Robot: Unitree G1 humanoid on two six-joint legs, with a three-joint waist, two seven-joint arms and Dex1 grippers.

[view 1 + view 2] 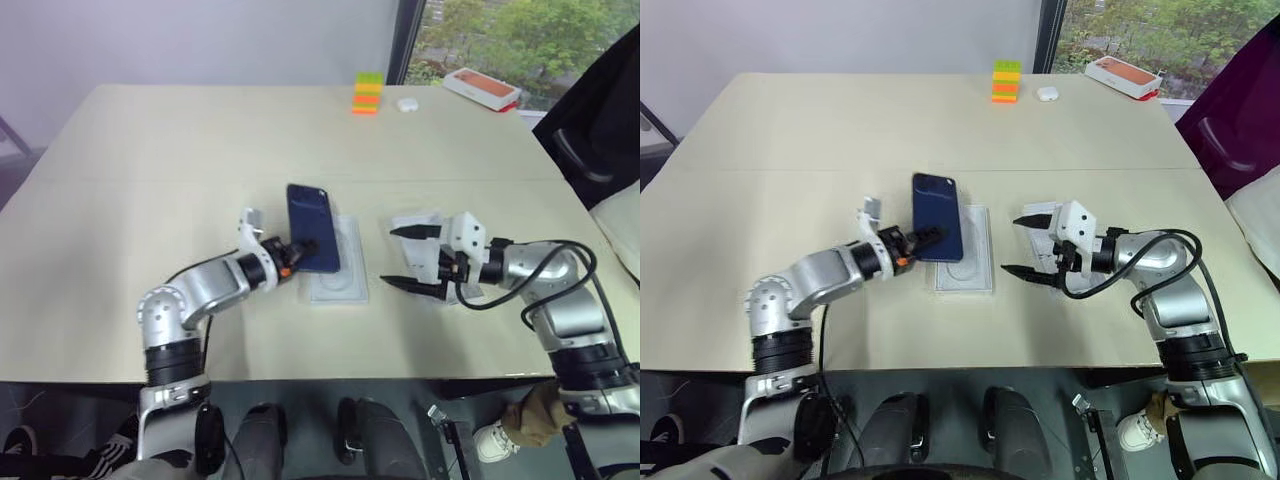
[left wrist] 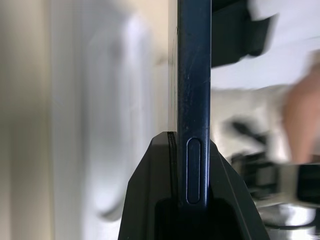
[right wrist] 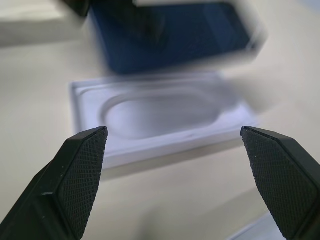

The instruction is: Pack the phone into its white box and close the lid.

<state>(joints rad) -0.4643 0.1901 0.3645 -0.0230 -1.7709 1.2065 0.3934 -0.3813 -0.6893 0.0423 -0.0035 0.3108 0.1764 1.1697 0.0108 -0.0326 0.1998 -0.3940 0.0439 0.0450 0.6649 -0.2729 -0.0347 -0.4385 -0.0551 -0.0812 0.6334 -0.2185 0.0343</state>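
Note:
The dark navy phone [image 1: 312, 228] is held tilted just above the table, with my left gripper [image 1: 300, 248] shut on its left long edge. In the left wrist view the phone's side [image 2: 194, 75] runs up between the black fingers [image 2: 150, 190]. Right beneath it lies the open white box [image 1: 338, 278] with an oval recess [image 3: 160, 110]. To the right, my right gripper [image 1: 390, 257] stands wide open and empty, pointing at the box. A white cardboard piece [image 1: 418, 222] lies under that gripper; I cannot tell whether it is the lid.
At the table's far edge stand a stack of coloured blocks [image 1: 367, 93], a small white object [image 1: 406, 103] and a white box with an orange picture [image 1: 482, 88]. A dark chair-like shape [image 1: 600, 120] borders the table on the right.

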